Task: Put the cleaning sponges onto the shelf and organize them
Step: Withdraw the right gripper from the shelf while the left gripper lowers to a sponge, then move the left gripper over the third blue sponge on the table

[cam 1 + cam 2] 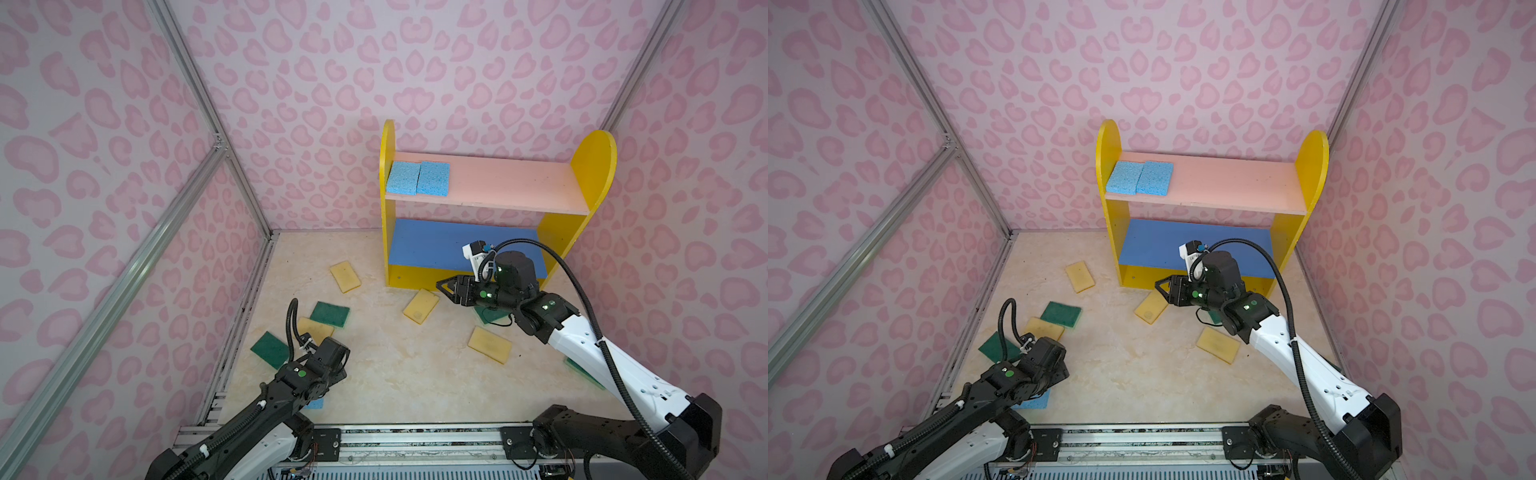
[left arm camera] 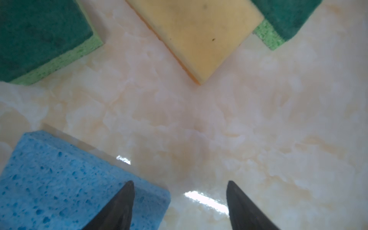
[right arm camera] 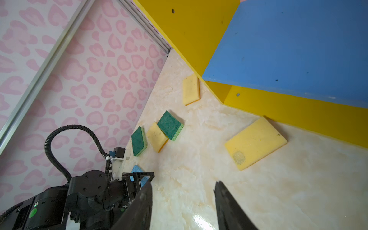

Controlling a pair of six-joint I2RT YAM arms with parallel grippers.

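While your left pincer point(image 2: 179, 182) hangs low over the bench point(image 2: 258, 129), its jaws stand spread and pinch nothing. One fingertip overlaps a corner of the loose blue sponge point(image 2: 59, 179); the other sits over bare surface. You will find that sponge at the near left of the bench, mostly hidden beneath the left arm in both top views. Just past it lies the left yellow sponge point(image 2: 199, 35), with the first green sponge point(image 2: 39, 35) near one side and the second green sponge point(image 2: 288, 16) touching the other.

Your right pincer point(image 3: 183, 183) is spread too, with only bench showing between its jaws. It points leftward in front of the shelf point(image 1: 594, 166), above the middle yellow sponge point(image 1: 420, 306), which lies just beside the shelf's yellow base.

The shelf stands at the far right of the bench, against the back wall. At the left end of its pink upper board point(image 1: 498, 183), two blue sponges point(image 1: 433, 178) lie flat, side by side and touching. The far yellow sponge point(image 1: 345, 276) lies on the bench just left of the shelf, and the near yellow sponge point(image 1: 489, 345) lies beside the right arm. That arm partly hides the third green sponge point(image 1: 488, 316) and the fourth green sponge point(image 1: 582, 371).
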